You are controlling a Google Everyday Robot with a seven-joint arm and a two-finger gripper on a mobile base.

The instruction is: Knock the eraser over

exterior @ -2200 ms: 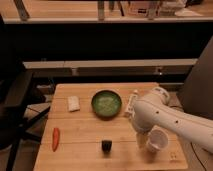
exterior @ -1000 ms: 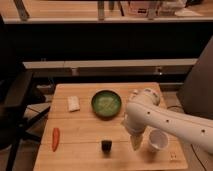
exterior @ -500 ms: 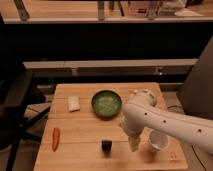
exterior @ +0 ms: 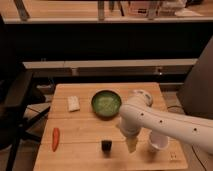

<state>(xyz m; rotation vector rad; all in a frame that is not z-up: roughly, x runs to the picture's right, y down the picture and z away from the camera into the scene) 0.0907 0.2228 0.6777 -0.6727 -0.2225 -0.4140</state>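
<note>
We see a dim room with a dark back wall and a pale ledge [exterior: 115, 64] running across it behind a light wooden surface [exterior: 80, 156]. The white arm [exterior: 170, 125] comes in from the right edge and bends down over the right half of the surface. A black chair [exterior: 17, 100] stands off the left edge.

On the wood, a green bowl [exterior: 106, 104] sits near the middle, closer to the back edge. A white cup [exterior: 159, 142] stands toward the front right corner, partly behind the arm. An orange carrot-like piece [exterior: 55, 138] lies near the front left corner, parallel to the left edge. A flat white block [exterior: 73, 103] lies left of the bowl.

The gripper [exterior: 131, 145] points down near the front edge, between the cup and the eraser [exterior: 106, 145], its fingers spread and holding nothing. The eraser, a small black block, appears upright close to the front edge, just left of the gripper and apart from it.

A strip of bare wood runs between the eraser and the carrot-like piece. A narrower strip separates the eraser from the front edge.
</note>
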